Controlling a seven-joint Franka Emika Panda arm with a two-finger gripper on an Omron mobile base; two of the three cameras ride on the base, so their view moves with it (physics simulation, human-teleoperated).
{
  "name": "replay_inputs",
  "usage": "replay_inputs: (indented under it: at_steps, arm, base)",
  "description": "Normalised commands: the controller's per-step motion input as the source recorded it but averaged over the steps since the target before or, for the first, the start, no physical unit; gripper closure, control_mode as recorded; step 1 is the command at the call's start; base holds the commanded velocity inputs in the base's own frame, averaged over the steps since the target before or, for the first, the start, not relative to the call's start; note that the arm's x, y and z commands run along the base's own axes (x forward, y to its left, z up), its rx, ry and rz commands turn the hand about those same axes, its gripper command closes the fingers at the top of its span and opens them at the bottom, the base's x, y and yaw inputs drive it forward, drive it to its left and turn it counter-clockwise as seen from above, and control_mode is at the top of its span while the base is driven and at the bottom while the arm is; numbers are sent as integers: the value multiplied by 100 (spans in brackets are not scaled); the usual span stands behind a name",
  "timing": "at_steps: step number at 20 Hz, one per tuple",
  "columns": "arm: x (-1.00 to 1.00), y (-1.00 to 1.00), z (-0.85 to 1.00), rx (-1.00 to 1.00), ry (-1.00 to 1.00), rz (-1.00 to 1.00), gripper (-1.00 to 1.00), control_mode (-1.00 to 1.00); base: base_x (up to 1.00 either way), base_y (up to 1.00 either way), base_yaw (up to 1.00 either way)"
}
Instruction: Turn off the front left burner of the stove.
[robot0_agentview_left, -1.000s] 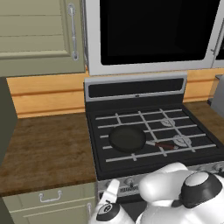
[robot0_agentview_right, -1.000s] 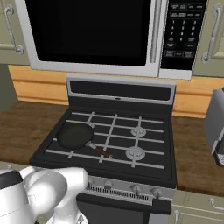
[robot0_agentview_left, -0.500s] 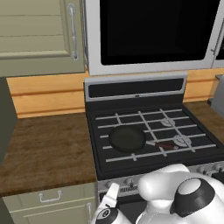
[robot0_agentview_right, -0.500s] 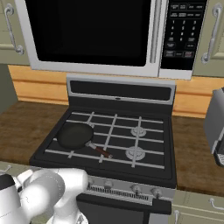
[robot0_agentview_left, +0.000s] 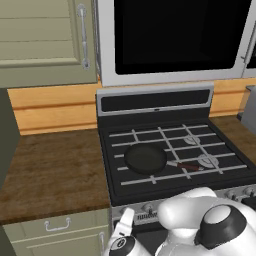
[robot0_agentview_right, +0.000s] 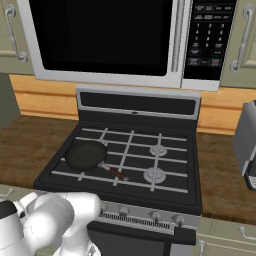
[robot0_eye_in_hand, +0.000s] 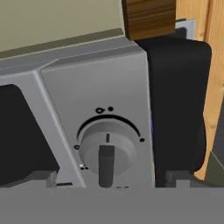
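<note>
Hand view: we face the round grey stove knob (robot0_eye_in_hand: 106, 151), dark gripper (robot0_eye_in_hand: 106, 179) fingertips spread, not touching. We risk closing off-centre and slipping off it.

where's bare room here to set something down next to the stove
The wooden counter left of the stove is bare, between the cooktop edge and the back wall. The front left burner is crowded: the frying pan sits there. The right grates are free.
</note>
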Motion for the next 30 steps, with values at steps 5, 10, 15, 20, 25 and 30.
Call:
replay_inputs:
  at_steps: [5, 10, 15, 20, 25, 30]
  arm:
    - [15, 1, 0, 0, -2, 0, -100, -100]
    - [13, 2, 0, 0, -6, 0, -100, -100]
    - [27, 15, 0, 0, 0, 0, -100, -100]
    - [13, 5, 0, 0, 0, 0, -100, -100]
    - [0, 1, 0, 0, -2, 0, -100, -100]
    - [0, 0, 0, 0, 0, 0, -100, -100]
  base:
    - [0, 0, 0]
    - [0, 0, 0]
    - [0, 0, 0]
    - [0, 0, 0]
    - [0, 0, 0]
    - [0, 0, 0]
